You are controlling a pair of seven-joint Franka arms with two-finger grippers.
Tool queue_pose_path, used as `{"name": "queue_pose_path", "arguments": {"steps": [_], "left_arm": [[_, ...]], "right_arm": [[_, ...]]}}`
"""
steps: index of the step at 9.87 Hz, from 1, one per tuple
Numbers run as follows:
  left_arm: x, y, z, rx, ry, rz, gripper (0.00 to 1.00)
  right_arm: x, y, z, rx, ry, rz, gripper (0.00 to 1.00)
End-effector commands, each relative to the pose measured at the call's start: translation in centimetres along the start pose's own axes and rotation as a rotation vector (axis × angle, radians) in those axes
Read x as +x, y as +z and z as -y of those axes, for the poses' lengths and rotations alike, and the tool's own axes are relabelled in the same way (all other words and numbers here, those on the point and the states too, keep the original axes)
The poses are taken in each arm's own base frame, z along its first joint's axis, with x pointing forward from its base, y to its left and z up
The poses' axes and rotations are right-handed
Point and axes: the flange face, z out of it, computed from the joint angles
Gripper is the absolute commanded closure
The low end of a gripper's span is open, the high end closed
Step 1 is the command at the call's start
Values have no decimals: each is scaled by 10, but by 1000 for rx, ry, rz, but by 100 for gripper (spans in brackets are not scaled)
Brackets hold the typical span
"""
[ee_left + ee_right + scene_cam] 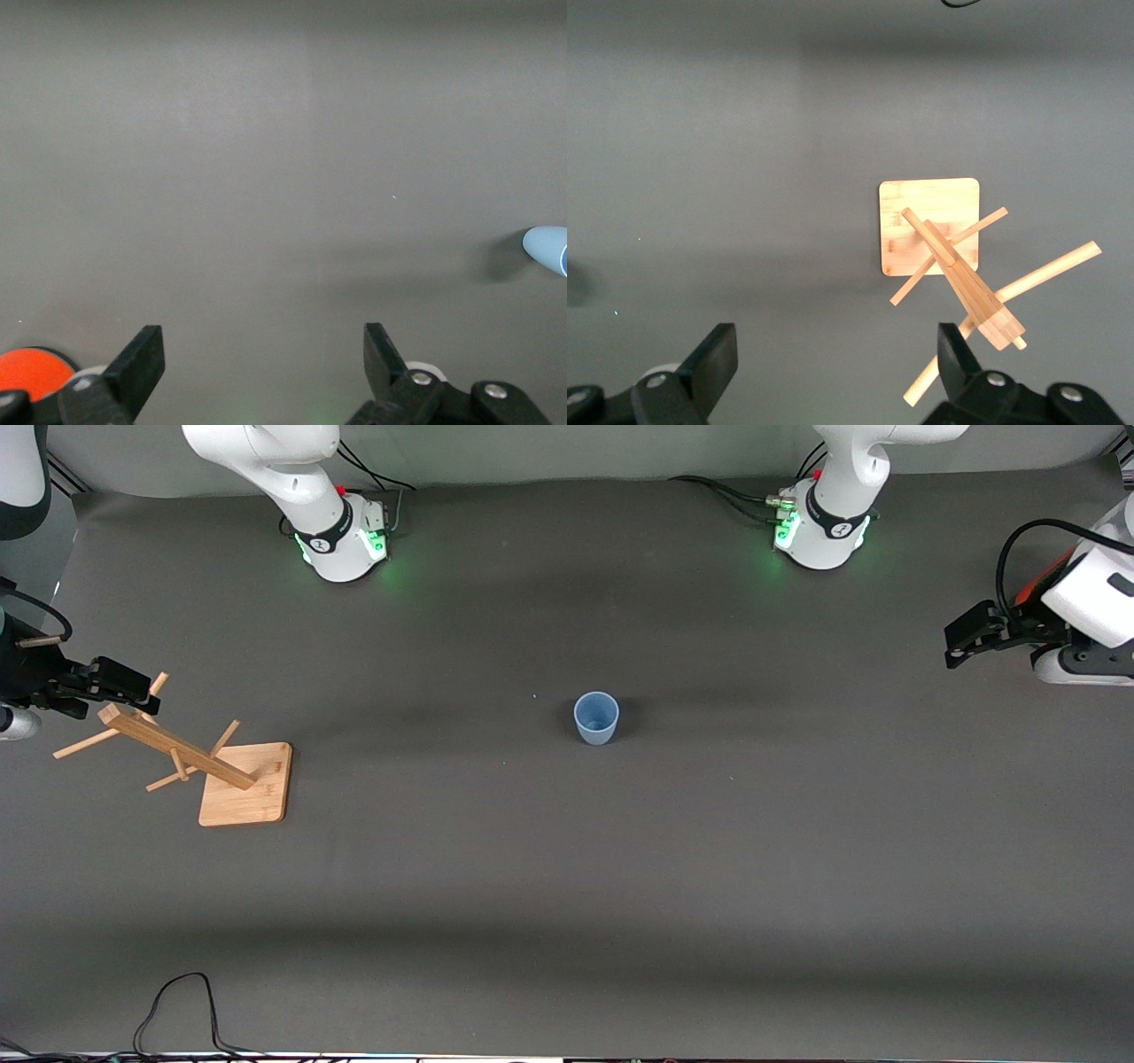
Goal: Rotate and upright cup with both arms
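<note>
The pale blue cup (596, 717) stands on the dark mat at the middle of the table, its open mouth facing up. Its edge also shows in the left wrist view as the cup (547, 248). My left gripper (955, 646) hangs open over the left arm's end of the table, well away from the cup, with nothing between its fingers (142, 363). My right gripper (142, 691) is open over the right arm's end, just above the top of a wooden rack, and holds nothing; its fingers (718, 359) frame bare mat.
A wooden peg rack (177, 748) on a square base (245, 784) stands at the right arm's end; the rack (957, 266) also shows in the right wrist view. A black cable (177, 1001) loops at the table's edge nearest the front camera. Both arm bases (341, 540) glow green.
</note>
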Motion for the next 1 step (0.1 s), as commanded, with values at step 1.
{"name": "queue_pose_path", "arguments": {"steps": [1], "left_arm": [[2,-4,14,-14,19,-18,0]], "right_arm": [[-4,-2,0,-10,-24,3,0]]}}
